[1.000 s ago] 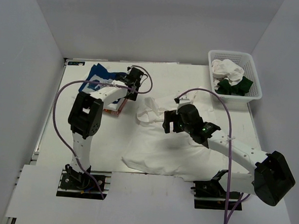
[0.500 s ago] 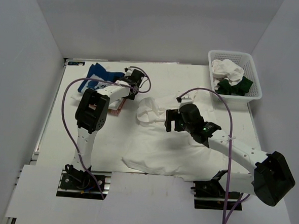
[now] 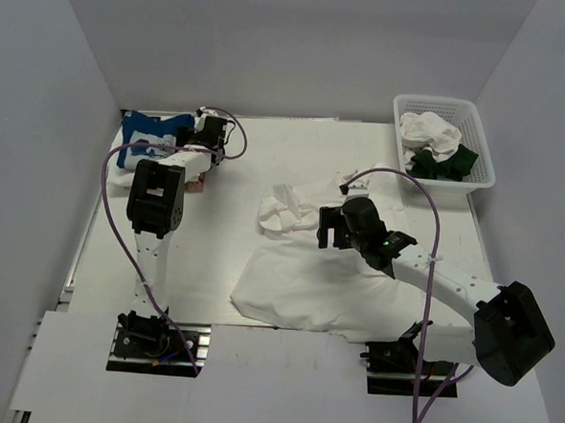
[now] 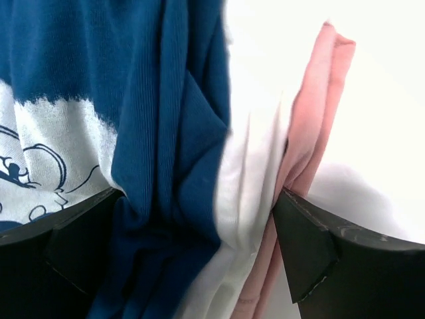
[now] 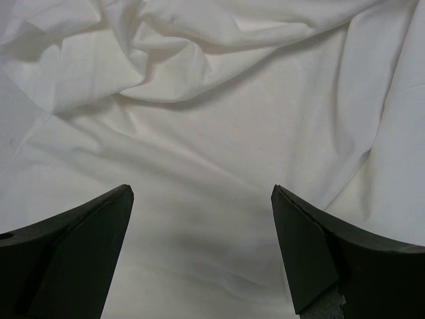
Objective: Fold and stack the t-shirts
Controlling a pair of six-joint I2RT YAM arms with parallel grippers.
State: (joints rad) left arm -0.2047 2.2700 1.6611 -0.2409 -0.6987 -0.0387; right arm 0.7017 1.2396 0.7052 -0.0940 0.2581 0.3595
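Top external view shows the large white shirt (image 3: 326,281) lying open and rumpled on the near right of the worktop (image 3: 214,236), not yet folded. At the far left, the blue shirt (image 3: 148,136) lies against a thin white shirt (image 4: 246,173) and a pink shirt (image 4: 319,119), seemingly the stack begun. The left tool (image 4: 196,196), spread wide, straddles their edges. The right tool (image 5: 199,193), equally wide, hovers over the large shirt holding nothing. More cloths (image 3: 431,134) fill the basket (image 3: 476,180) at the far right.

A robotics lab test cell: a white table (image 3: 208,250) boxed in by plain grey panels (image 3: 46,159).
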